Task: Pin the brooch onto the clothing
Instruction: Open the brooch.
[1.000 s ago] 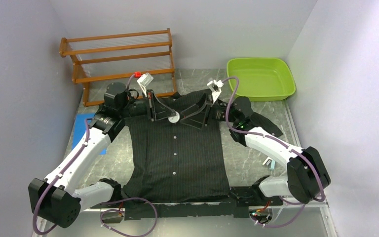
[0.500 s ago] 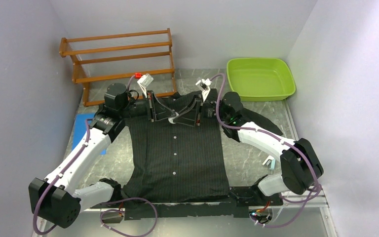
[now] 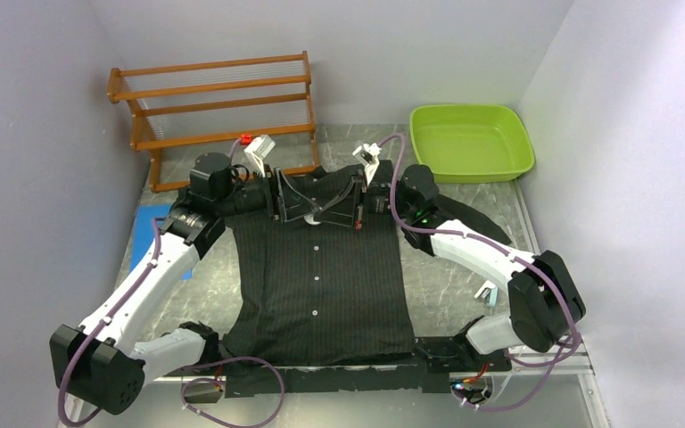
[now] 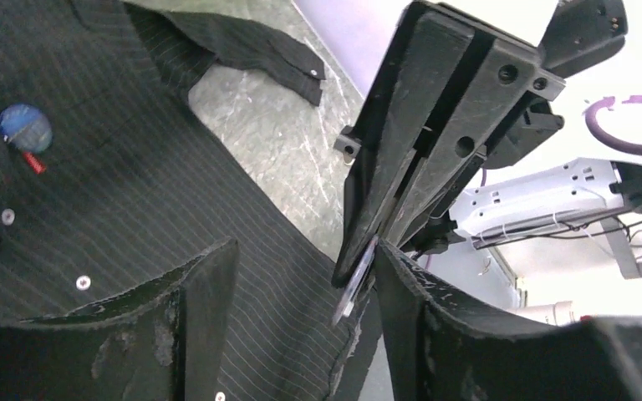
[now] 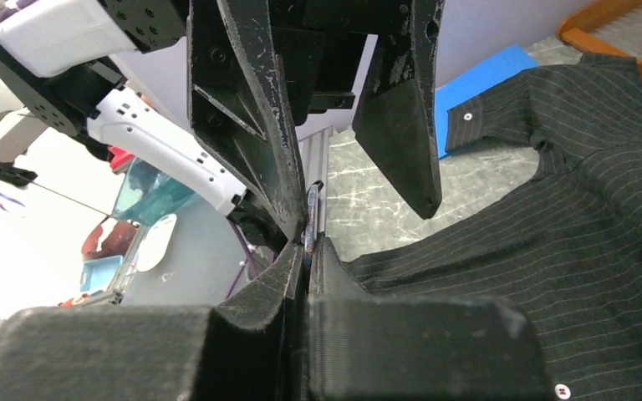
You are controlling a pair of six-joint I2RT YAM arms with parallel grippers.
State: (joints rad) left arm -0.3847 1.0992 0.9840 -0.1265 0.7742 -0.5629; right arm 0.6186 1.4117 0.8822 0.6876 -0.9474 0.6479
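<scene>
Robot lab booth: blank pale walls [image 3: 366,53] enclosing marbled table [image 3: 441,290], two cabled arms [image 3: 143,285] bolted at edge

Seen from above, the left fingers [image 3: 284,198] and right fingers [image 3: 357,201] cover the far collar of the shirt [image 3: 321,276]. The brooch [image 5: 310,219] shows pale between the right fingers, its face partly visible.

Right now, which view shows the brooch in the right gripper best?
The left wrist view: the brooch sticks out below the shut right gripper, its pale face partly visible. The right wrist view shows only its thin edge. In the top view it is a small pale disc.
</scene>
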